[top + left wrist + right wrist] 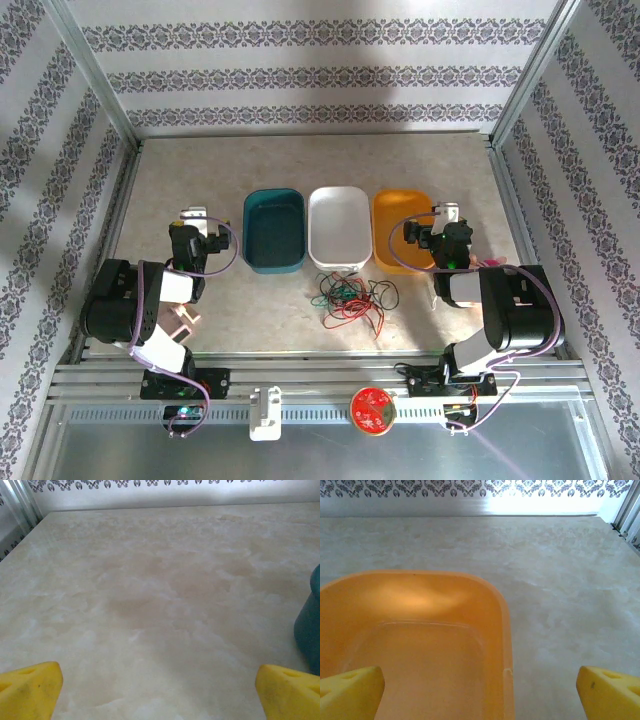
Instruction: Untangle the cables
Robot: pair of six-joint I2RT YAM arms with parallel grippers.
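A tangle of thin red, green and black cables [350, 297] lies on the table just in front of the white bin [338, 228]. My left gripper [195, 217] hangs over the table well to the left of the tangle, beside the teal bin [274, 229]. Its yellow fingertips [30, 689] stand wide apart with bare table between them, so it is open. My right gripper [447, 214] hovers at the right edge of the orange bin [398, 232]. It is open too, its yellow fingertips [607, 692] spread over the bin's rim [506, 645] with nothing held.
Three bins stand in a row at mid-table: teal, white, orange. The teal bin's wall [311, 625] shows at the right edge of the left wrist view. A red disc [373, 408] and a white bracket [266, 413] sit on the front rail. Metal frame posts flank the table.
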